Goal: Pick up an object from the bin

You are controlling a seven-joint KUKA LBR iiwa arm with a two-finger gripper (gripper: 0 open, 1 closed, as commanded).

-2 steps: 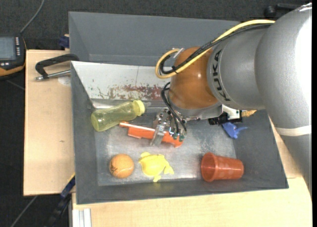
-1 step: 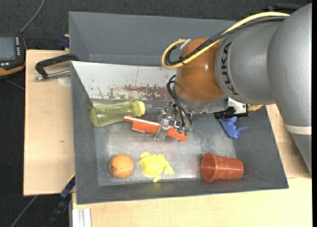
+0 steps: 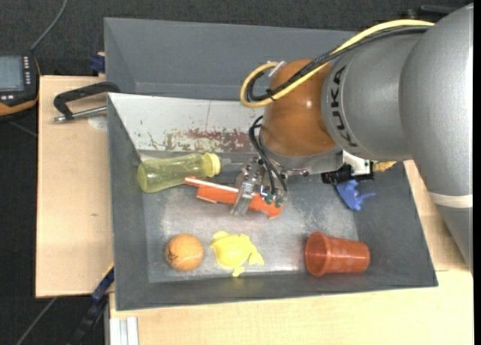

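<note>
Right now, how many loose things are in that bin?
6: yellow bottle at left, orange tool under the gripper, orange ball, yellow lump and red cup along the front, blue thing right. The arm may hide more.

Bright overhead light; glare on bin point(image 3: 173, 122) wall.

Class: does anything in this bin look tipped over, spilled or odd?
The red cup lies on its side near the bin's front right; the yellowish bottle lies flat at the left rather than upright.
</note>
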